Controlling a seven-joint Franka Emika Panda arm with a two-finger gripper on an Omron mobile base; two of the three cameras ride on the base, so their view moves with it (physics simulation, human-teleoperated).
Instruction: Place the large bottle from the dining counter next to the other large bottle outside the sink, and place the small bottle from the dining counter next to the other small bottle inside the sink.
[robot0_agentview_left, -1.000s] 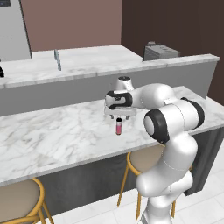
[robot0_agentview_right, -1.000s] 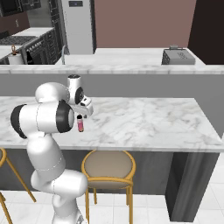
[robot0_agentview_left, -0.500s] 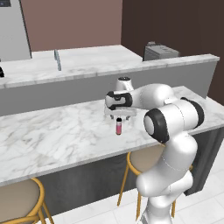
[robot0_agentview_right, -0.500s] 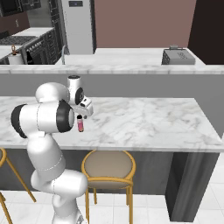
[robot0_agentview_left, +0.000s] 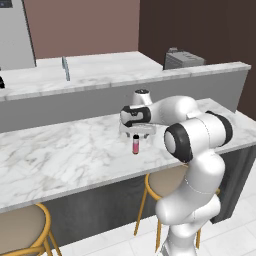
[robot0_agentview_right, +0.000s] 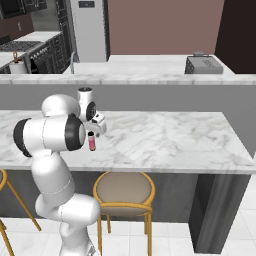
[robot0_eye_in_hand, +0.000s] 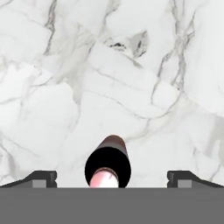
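The small bottle (robot0_agentview_left: 135, 145) stands upright on the dining worktop (robot0_agentview_left: 65, 155), near that worktop's front edge and roughly above the gold-legged stool (robot0_agentview_right: 123, 192) tucked under it. The end effector (robot0_eye_in_hand: 112, 179) hangs directly over the small bottle, pointing down, with its jaws spread as wide as they go and nothing held; in the hand view the two fingertips (robot0_eye_in_hand: 41, 178) sit well apart on either side of the bottle's dark cap, which lies almost centred between them.

The step in hand looks like the grasp of the small bottle, the first half of carrying it to the sink. To do it well, I judge that the end effector should come straight down, keeping the cap centred between the fingertips, so that neither tip nudges this narrow, easily tipped cylinder. The jaws should close on the pink body below the cap, not on the cap itself, since a grip too high could let the bottle swing or slip. Closing should be gentle and even, then the lift vertical until the base is well apart from the marble.
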